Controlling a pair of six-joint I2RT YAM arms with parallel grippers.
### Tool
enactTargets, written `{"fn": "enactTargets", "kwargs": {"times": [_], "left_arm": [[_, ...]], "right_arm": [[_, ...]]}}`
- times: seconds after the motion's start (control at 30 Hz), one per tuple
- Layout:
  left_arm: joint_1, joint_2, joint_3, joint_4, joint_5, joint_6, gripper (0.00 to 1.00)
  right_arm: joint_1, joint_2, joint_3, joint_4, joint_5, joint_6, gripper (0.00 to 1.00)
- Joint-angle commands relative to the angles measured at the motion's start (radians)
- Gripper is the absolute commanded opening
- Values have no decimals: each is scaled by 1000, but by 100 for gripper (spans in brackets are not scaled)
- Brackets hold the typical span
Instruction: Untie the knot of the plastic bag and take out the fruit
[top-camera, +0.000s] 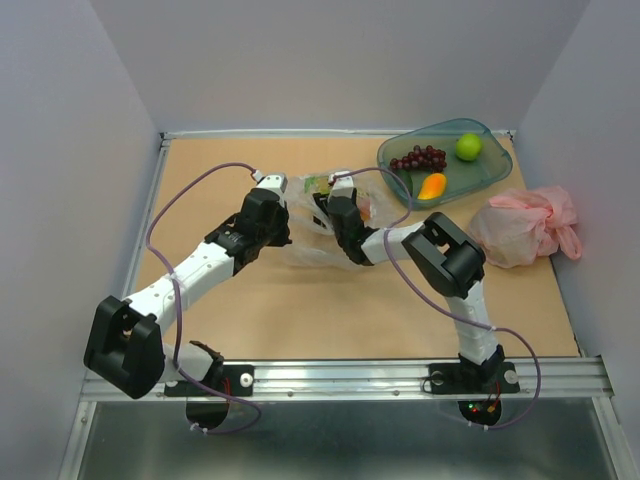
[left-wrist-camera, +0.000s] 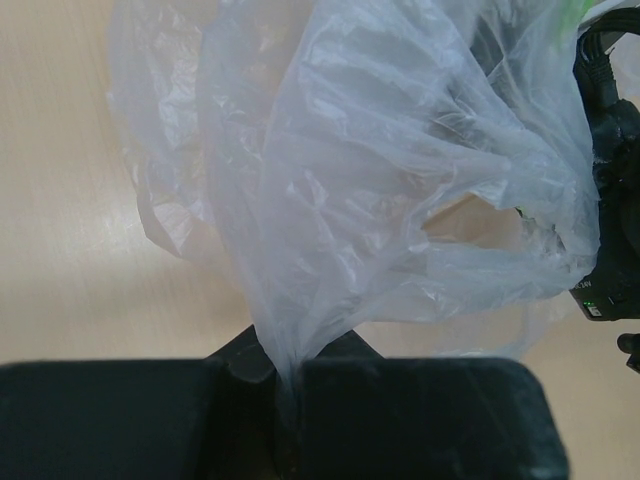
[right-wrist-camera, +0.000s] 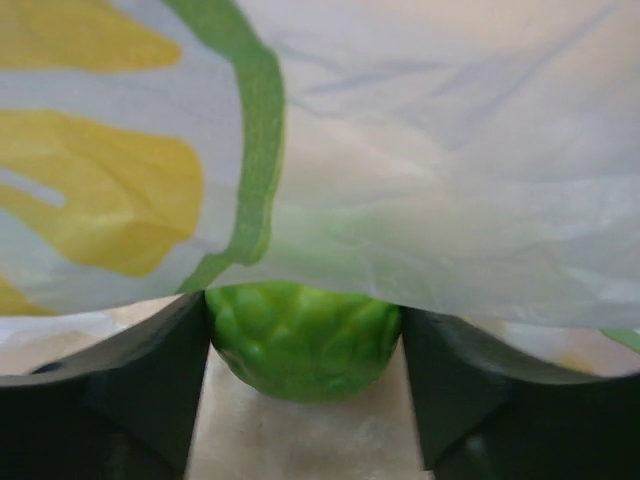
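The transparent plastic bag (top-camera: 305, 238) lies crumpled mid-table between my two arms. My left gripper (left-wrist-camera: 285, 385) is shut on a twisted bunch of the bag's film (left-wrist-camera: 380, 180) and holds it up off the table. My right gripper (right-wrist-camera: 305, 350) reaches inside the bag under its printed film (right-wrist-camera: 450, 180). Its two fingers press on either side of a bumpy green fruit (right-wrist-camera: 300, 335) resting on the table. In the top view the right gripper (top-camera: 328, 207) is partly hidden by the bag. A grape bunch (top-camera: 418, 158), a green round fruit (top-camera: 468, 147) and a mango (top-camera: 432, 185) lie in the teal tray (top-camera: 495, 170).
The teal tray stands at the back right. A pink plastic bag (top-camera: 525, 225) lies bunched near the right wall. Grey walls close the table in on three sides, and a metal rail (top-camera: 340, 378) carries the arm bases at the near edge.
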Motion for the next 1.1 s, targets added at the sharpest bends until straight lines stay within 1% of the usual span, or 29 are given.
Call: {"fn": "enactTargets", "kwargs": {"times": [0.0, 0.1, 0.13, 0.17, 0.2, 0.3, 0.33, 0.37, 0.4, 0.53, 0.67, 0.7, 0.8, 0.93, 1.0, 1.03, 1.07], "left_arm": [[9, -4, -1, 26, -4, 17, 0], [12, -1, 2, 23, -10, 15, 0], [18, -1, 2, 21, -13, 17, 0], [20, -3, 4, 20, -14, 17, 0], [21, -3, 5, 18, -19, 15, 0], [33, -15, 5, 17, -31, 17, 0], [38, -18, 5, 14, -40, 14, 0], [50, -22, 5, 15, -42, 14, 0], [58, -24, 7, 15, -42, 14, 0], [95, -36, 4, 15, -34, 9, 0], [116, -47, 1, 18, -36, 6, 0], [119, -49, 1, 18, -34, 5, 0], [125, -50, -1, 18, -36, 6, 0], [138, -59, 2, 14, -51, 8, 0], [142, -70, -1, 9, -80, 11, 0], [144, -72, -1, 4, -103, 14, 0], [144, -79, -1, 3, -111, 14, 0]], "right_arm": [[9, -1, 30, 107, 38, -23, 57], [9, -38, -7, 111, 27, -21, 38], [9, -53, -39, 113, 14, -20, 19], [9, -70, -62, 112, 4, -18, 12], [9, -115, -105, 112, -43, -18, 6], [11, -193, -179, 112, -123, -26, 4], [11, -249, -206, 108, -187, -27, 4], [12, -276, -246, 101, -213, -29, 4], [12, -302, -268, 95, -271, -32, 4], [15, -455, -332, 44, -377, -58, 4], [17, -558, -375, -5, -434, -72, 4], [15, -605, -386, -22, -436, -75, 4], [15, -697, -398, -51, -413, -83, 4], [14, -784, -382, -108, -304, -115, 4], [11, -805, -363, -131, -195, -158, 4], [2, -814, -359, -131, -110, -173, 4], [-8, -814, -346, -132, -70, -184, 4]]}}
